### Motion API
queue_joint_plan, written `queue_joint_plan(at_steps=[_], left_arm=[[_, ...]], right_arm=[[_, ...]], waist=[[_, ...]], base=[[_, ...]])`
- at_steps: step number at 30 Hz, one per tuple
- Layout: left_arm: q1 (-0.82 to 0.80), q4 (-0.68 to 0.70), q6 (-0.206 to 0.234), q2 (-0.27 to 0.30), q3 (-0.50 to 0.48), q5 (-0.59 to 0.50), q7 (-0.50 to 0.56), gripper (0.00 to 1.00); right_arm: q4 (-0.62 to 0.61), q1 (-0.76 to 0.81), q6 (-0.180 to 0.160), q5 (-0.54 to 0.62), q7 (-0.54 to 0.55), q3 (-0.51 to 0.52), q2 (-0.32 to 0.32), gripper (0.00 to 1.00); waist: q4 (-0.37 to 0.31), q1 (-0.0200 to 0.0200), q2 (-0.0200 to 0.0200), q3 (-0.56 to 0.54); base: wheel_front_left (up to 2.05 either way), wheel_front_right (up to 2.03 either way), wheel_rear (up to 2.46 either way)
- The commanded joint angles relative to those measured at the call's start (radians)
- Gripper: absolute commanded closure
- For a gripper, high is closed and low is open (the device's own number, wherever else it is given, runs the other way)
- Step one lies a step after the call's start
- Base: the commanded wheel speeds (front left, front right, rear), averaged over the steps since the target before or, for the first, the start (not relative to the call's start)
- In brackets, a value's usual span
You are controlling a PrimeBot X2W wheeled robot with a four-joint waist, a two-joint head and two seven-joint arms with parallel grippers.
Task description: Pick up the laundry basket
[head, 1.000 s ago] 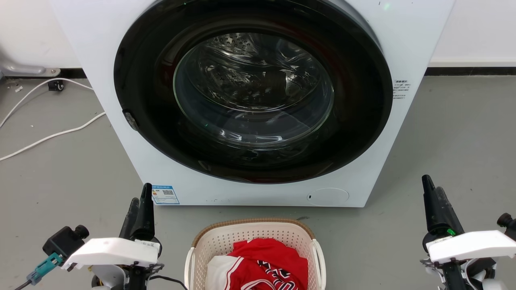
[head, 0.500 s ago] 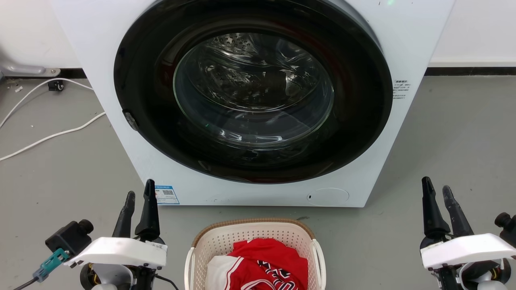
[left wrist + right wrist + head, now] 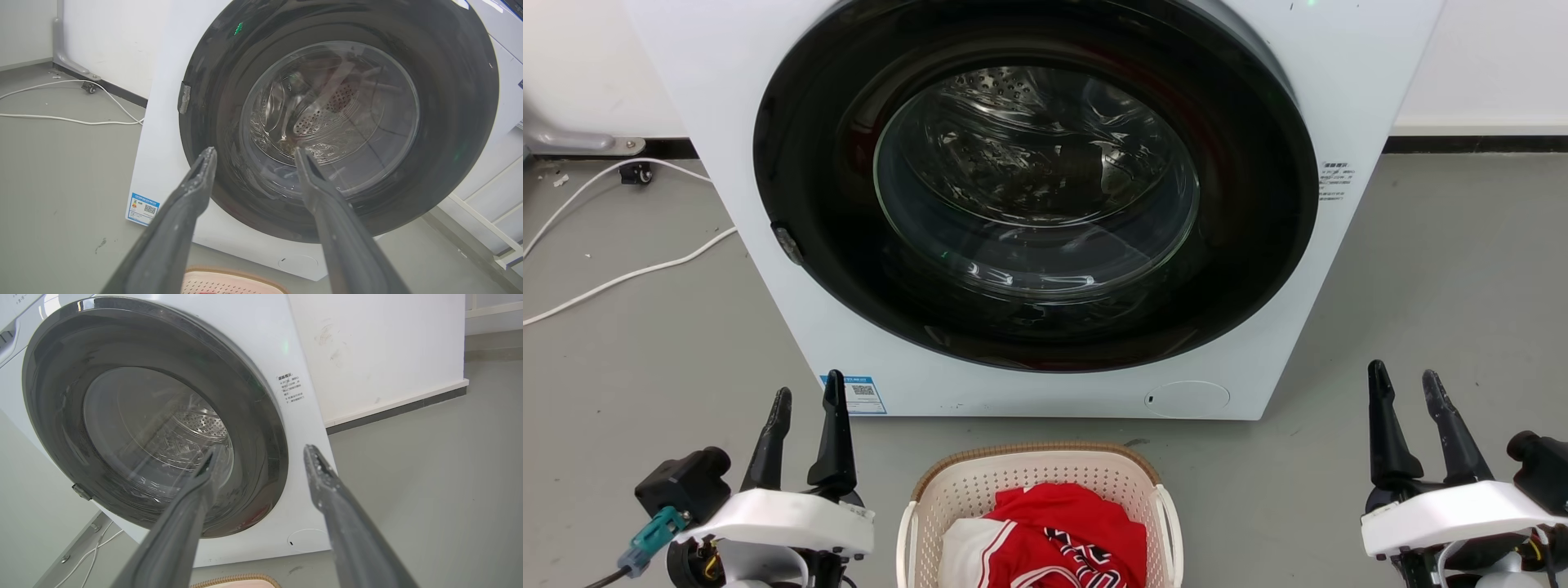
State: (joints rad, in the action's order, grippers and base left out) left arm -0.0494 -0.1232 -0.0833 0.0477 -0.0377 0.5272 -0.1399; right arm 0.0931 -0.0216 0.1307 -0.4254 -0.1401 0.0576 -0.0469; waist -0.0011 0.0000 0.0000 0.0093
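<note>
The laundry basket [image 3: 980,494] sits on the floor [image 3: 645,367] just in front of the washing machine [image 3: 703,82], below its door [image 3: 1037,188], so the left gripper [image 3: 808,385] and right gripper [image 3: 1403,371], both spread empty before the machine's lower corners, should close evenly on the basket's white side handles [image 3: 1172,523].
</note>
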Motion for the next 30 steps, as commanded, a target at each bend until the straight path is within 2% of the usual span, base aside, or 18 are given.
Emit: queue_joint_plan(at_steps=[1, 30], left_arm=[[-0.001, 0.008, 0.005, 0.003, 0.003, -0.035, -0.010, 0.00], [0.025, 0.012, 0.040, 0.005, 0.011, -0.328, -0.080, 0.00]], right_arm=[[-0.018, -0.002, 0.000, 0.036, -0.011, -0.002, -0.004, 0.00], [-0.039, 0.033, 0.000, 0.348, -0.080, -0.016, -0.005, 0.00]], waist=[[0.000, 0.0000, 0.0000, 0.000], [0.003, 0.0000, 0.0000, 0.002]], base=[[0.00, 0.00, 0.00], [0.00, 0.00, 0.00]])
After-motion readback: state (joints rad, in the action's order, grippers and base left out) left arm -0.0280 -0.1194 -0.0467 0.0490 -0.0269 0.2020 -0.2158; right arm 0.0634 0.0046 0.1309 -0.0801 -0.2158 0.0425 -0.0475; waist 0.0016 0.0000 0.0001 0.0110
